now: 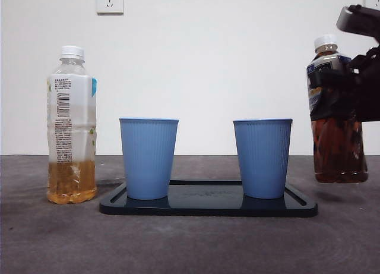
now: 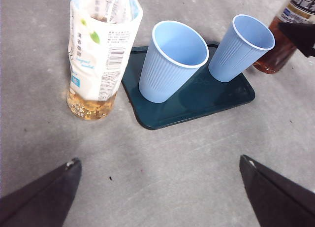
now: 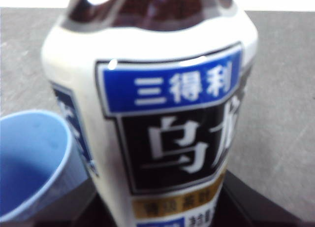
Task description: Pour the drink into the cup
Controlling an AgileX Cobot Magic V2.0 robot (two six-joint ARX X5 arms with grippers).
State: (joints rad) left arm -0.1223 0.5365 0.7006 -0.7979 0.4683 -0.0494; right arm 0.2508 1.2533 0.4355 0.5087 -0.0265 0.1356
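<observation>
My right gripper point(image 1: 351, 84) is shut on the label of a dark tea bottle point(image 1: 335, 137) with a white cap. The bottle stays upright and seems to hang slightly above the table, right of the tray. It fills the right wrist view point(image 3: 162, 113), pinched at my right gripper point(image 3: 165, 207). Two blue cups point(image 1: 148, 158) point(image 1: 262, 158) stand upright on a dark tray point(image 1: 208, 207). The right cup point(image 3: 29, 158) is beside the held bottle. My left gripper point(image 2: 158, 162) is open over bare table in front of the tray point(image 2: 197, 101), nothing between its jaws.
A second capped bottle point(image 1: 71, 125) with a little light tea stands on the table left of the tray and shows in the left wrist view point(image 2: 101, 54). A white wall with a socket point(image 1: 110, 0) closes the back.
</observation>
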